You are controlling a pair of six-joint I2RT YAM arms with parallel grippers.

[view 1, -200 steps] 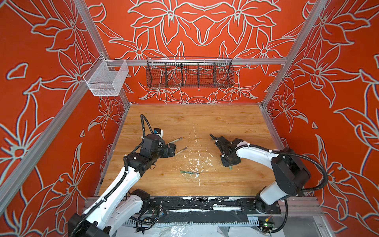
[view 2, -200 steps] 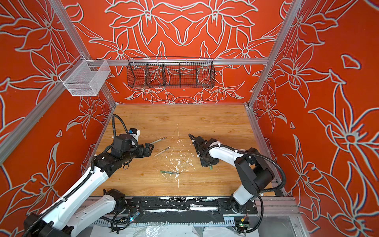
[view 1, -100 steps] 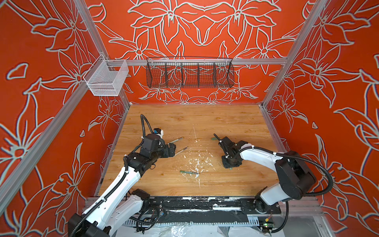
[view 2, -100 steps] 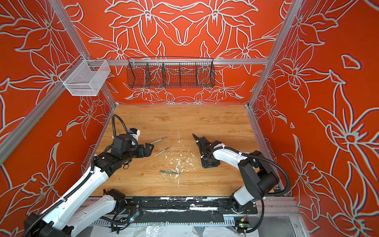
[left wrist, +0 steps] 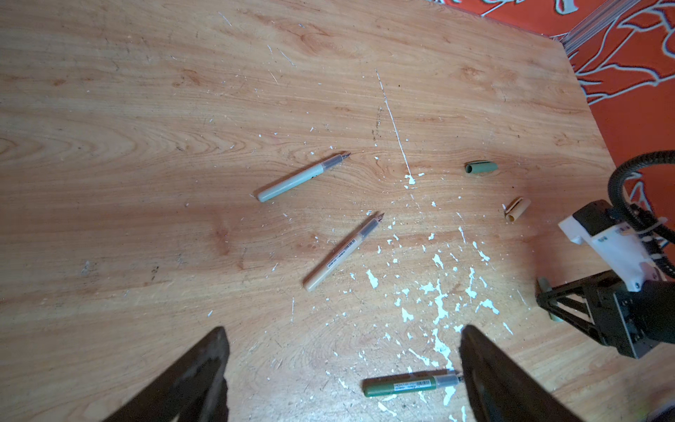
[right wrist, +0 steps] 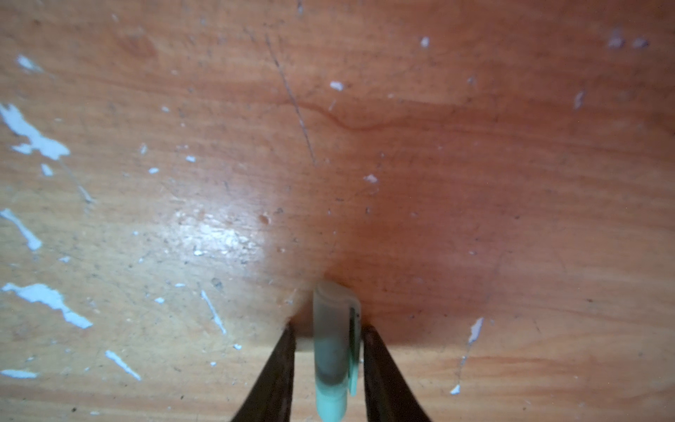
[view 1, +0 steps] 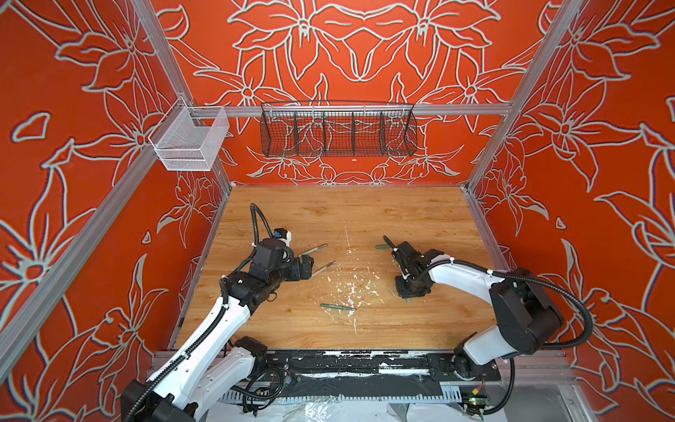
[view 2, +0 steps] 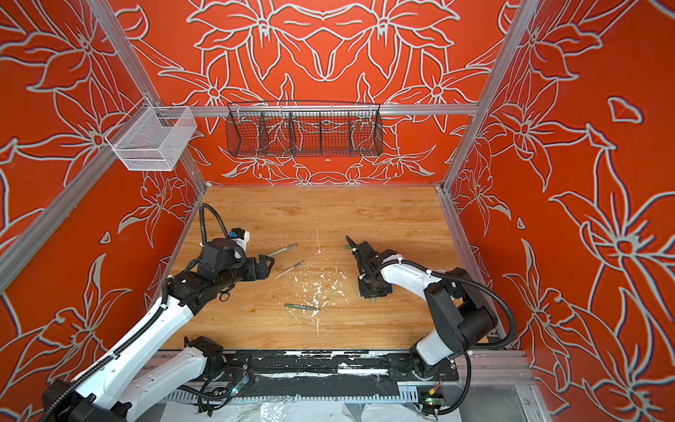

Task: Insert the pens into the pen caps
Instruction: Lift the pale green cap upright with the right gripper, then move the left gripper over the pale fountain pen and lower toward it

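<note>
In the last second my right arm has swung its elbow outward while my right gripper (right wrist: 329,329) stays low over the same spot, and its jaws have drawn in around the light green cap (right wrist: 332,303). The cap lies on the table (left wrist: 146,146) between my fingers. I am not clenched yet, since a sliver of wood still shows on either side of it. My left gripper (left wrist: 343,329) has not moved and hangs wide open. The dark green pen (left wrist: 405,386) lies just under it, and the tan pen (left wrist: 343,252) and pale green pen (left wrist: 296,179) lie further ahead. The dark green cap (left wrist: 481,168) and tan cap (left wrist: 517,209) lie beyond my right wrist. I judge the first cap is nearly secured and no pen is capped.
</note>
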